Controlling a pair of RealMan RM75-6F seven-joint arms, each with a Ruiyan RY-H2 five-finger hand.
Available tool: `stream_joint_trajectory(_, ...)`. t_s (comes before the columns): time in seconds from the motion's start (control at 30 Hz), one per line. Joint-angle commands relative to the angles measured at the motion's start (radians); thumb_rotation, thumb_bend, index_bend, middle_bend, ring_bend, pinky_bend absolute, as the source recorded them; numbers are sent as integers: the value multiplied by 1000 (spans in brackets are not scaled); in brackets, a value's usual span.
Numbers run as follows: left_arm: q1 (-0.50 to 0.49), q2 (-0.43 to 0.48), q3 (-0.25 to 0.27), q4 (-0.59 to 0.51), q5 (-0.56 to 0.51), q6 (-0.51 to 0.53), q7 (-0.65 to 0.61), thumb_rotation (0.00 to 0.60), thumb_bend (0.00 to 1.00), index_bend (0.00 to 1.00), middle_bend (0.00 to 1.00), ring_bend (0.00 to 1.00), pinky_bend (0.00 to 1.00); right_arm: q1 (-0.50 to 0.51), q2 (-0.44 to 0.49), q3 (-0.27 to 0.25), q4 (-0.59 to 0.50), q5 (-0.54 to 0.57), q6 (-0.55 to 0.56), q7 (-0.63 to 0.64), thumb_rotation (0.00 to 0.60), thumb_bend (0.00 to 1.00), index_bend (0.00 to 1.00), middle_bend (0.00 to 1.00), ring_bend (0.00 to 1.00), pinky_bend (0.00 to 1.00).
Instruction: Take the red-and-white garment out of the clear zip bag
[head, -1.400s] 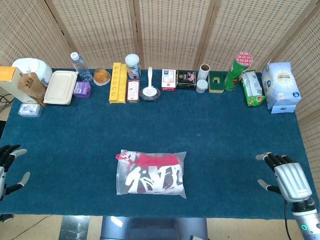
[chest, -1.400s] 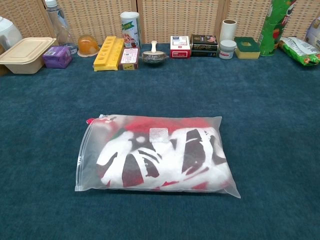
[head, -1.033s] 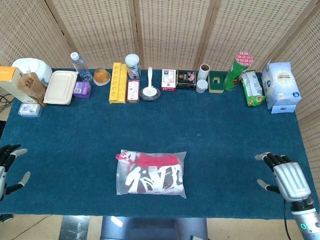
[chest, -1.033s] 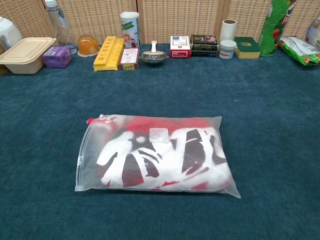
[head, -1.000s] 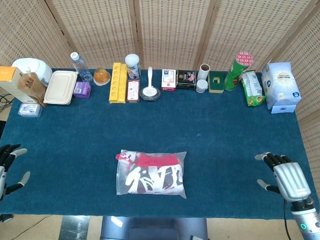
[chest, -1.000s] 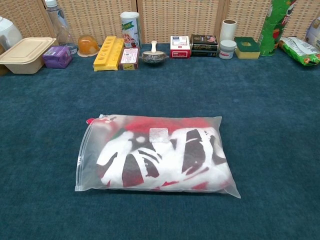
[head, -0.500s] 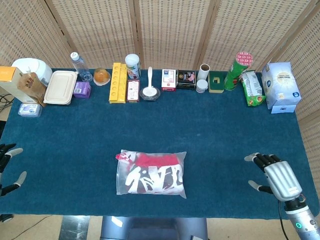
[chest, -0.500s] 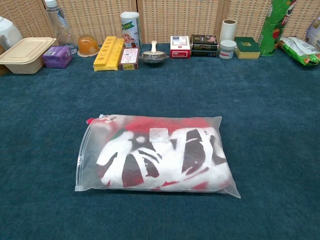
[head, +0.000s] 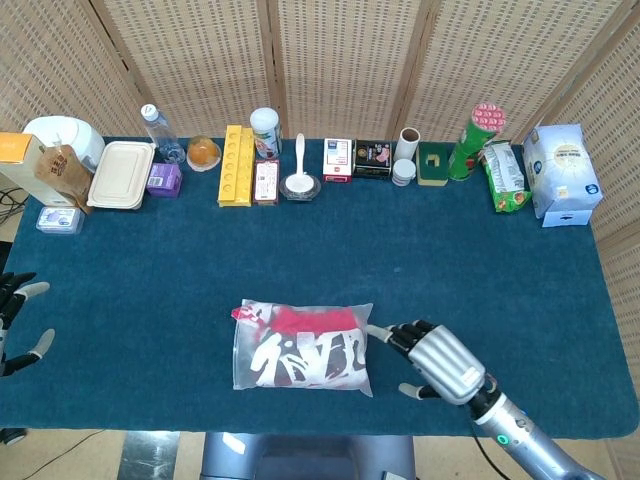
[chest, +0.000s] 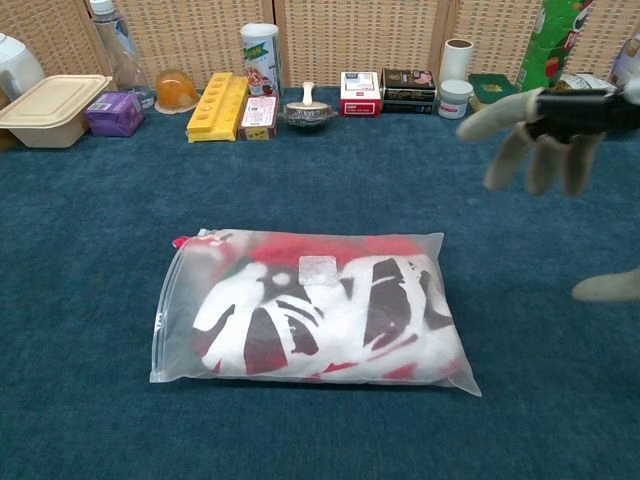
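Garment (head: 300, 352) lies sealed in zip bag (head: 245, 368) at centre; right hand (head: 438, 364) beside it and left hand (head: 12, 320) at left edge, fingers wide.

The right hand (head: 440, 362), at the lower right of the head view, has a ribbed silver-grey back plate, black finger segments and pale beige fingertips (head: 378, 330). Behind it a grey metallic wrist and forearm (head: 535, 450) run toward the bottom edge, carrying a small glowing green ring light (head: 503, 437). In the chest view the same hand (chest: 556, 128) shows dark bodywork with cream-coloured rubbery finger covers. The left hand (head: 14, 320), at the left edge of the head view, shows black fingers tipped in light grey.
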Motion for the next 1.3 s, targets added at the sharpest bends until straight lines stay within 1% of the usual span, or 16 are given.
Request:
stream_joint_trajectory(0.03, -9, 1, -5, 5, -7, -12, -5, 600, 282, 245, 181, 119, 181, 67, -98, 30, -59, 80, -130, -143, 600, 30, 38, 247, 303, 385)
stream_joint_trajectory(0.1, -13, 2, -5, 9, -10, -19, -9, 600, 282, 244, 181, 119, 181, 77, -135, 43, -61, 124, -163, -211, 600, 25, 10, 214, 271, 367)
stream_joint_trajectory(0.2, -17, 4, -6, 17, -16, -28, -14, 600, 282, 245, 181, 119, 180, 91, -195, 61, -56, 196, -203, -310, 600, 23, 0, 171, 232, 344)
stream_joint_trajectory(0.4, -22, 5, -7, 30, -23, -37, -27, 600, 282, 245, 181, 120, 180, 110, -302, 81, -34, 314, -233, -477, 600, 21, 0, 115, 182, 316)
stream_joint_trajectory(0.5, -21, 5, -7, 36, -25, -36, -38, 600, 282, 244, 181, 119, 180, 128, -378, 86, -1, 388, -249, -573, 600, 19, 0, 88, 164, 302)
stream_joint_trajectory(0.67, -17, 6, -4, 43, -26, -31, -49, 600, 282, 245, 181, 119, 180, 151, -448, 95, 35, 482, -253, -671, 600, 15, 0, 47, 142, 277)
stream_joint_trajectory(0.83, -7, 8, 0, 52, -29, -21, -65, 600, 282, 245, 181, 119, 181, 181, -523, 103, 130, 514, -228, -752, 600, 16, 0, 32, 127, 250)
stream_joint_trajectory(0.87, -4, 9, 1, 55, -30, -18, -69, 600, 282, 245, 181, 119, 180, 190, -535, 113, 151, 521, -222, -762, 600, 16, 0, 31, 127, 249)
stream_joint_trajectory(0.97, 0, 8, 2, 59, -32, -13, -76, 600, 283, 245, 181, 120, 180, 211, -545, 133, 185, 532, -215, -780, 600, 15, 0, 31, 127, 248)
stream_joint_trajectory(1.07, 3, 7, 2, 64, -32, -11, -83, 600, 282, 244, 181, 119, 180, 247, -534, 161, 219, 556, -228, -812, 600, 15, 0, 31, 127, 242)
stream_joint_trajectory(1.2, 5, 6, 2, 69, -33, -6, -86, 600, 282, 245, 181, 120, 180, 285, -489, 189, 205, 596, -248, -850, 600, 15, 0, 40, 132, 235)
stream_joint_trajectory(1.3, 5, 6, 3, 71, -31, -5, -90, 600, 281, 246, 181, 119, 180, 309, -441, 197, 159, 640, -273, -879, 600, 14, 0, 58, 153, 235)
